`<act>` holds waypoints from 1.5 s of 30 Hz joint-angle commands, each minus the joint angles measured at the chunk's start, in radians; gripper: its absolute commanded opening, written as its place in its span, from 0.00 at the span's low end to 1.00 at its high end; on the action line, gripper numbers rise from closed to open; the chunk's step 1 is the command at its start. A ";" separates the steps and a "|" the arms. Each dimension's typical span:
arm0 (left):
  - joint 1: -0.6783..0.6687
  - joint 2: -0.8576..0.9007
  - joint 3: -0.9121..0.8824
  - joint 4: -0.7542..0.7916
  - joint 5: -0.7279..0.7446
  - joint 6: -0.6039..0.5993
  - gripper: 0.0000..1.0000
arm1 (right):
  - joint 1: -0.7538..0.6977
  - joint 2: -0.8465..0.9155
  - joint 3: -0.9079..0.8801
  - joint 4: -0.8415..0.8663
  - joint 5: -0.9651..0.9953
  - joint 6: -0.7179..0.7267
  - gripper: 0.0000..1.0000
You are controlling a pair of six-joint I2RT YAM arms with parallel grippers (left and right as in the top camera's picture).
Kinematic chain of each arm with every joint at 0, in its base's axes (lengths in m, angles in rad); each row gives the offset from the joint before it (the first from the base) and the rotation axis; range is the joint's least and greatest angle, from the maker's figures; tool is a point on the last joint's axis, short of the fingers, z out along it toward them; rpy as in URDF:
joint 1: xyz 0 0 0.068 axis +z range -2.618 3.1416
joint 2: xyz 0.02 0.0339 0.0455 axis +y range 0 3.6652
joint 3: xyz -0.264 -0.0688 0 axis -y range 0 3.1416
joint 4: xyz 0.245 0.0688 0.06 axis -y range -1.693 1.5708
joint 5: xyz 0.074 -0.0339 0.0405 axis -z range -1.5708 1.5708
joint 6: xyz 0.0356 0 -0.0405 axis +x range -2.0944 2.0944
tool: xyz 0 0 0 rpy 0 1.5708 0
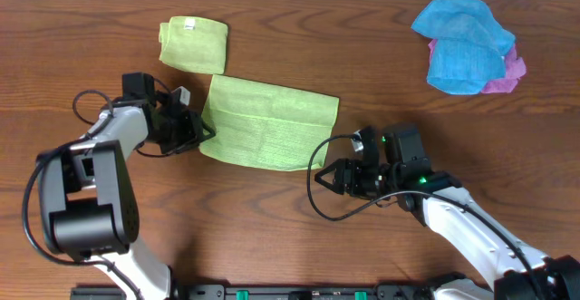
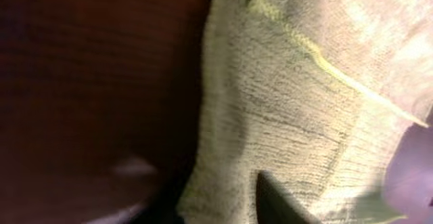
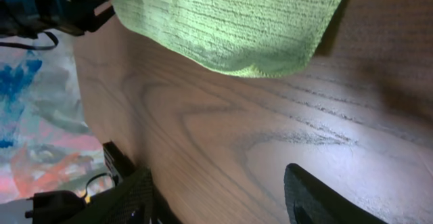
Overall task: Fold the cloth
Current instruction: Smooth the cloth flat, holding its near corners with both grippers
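The light green cloth (image 1: 267, 121) lies flat in the middle of the table, folded into a wide rectangle. My left gripper (image 1: 199, 130) is at its left edge. In the left wrist view the cloth (image 2: 304, 95) fills the right side, and the gripper (image 2: 210, 200) is nearly closed with one dark finger over the cloth and the cloth's edge between the fingers. My right gripper (image 1: 328, 178) is open and empty just below the cloth's lower right corner. In the right wrist view the gripper (image 3: 216, 183) hovers over bare wood, a short way from the cloth (image 3: 237, 21).
A second green cloth (image 1: 193, 44), folded small, lies at the back left. A pile of blue and pink cloths (image 1: 467, 46) lies at the back right. Cables loop beside both arms.
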 commanded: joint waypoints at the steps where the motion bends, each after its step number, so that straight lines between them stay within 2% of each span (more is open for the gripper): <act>1: -0.005 0.051 -0.023 -0.011 -0.040 0.011 0.07 | -0.006 -0.012 -0.003 0.002 0.016 0.014 0.64; 11: -0.005 0.051 -0.023 -0.037 0.024 0.014 0.06 | -0.006 0.034 -0.007 0.033 0.171 0.060 0.68; 23: -0.005 0.051 -0.023 -0.099 0.058 0.048 0.06 | -0.006 0.220 -0.007 0.224 0.202 0.176 0.64; 41: -0.005 0.051 -0.023 -0.142 0.077 0.082 0.06 | 0.042 0.338 -0.007 0.370 0.251 0.265 0.58; 43: -0.005 0.051 -0.023 -0.142 0.082 0.082 0.06 | 0.051 0.358 -0.007 0.388 0.251 0.264 0.56; 44: -0.005 0.051 -0.023 -0.142 0.083 0.082 0.06 | 0.053 0.369 -0.007 0.394 0.252 0.264 0.52; 45: -0.005 0.051 -0.023 -0.143 0.083 0.082 0.06 | 0.053 0.376 -0.007 0.398 0.251 0.264 0.41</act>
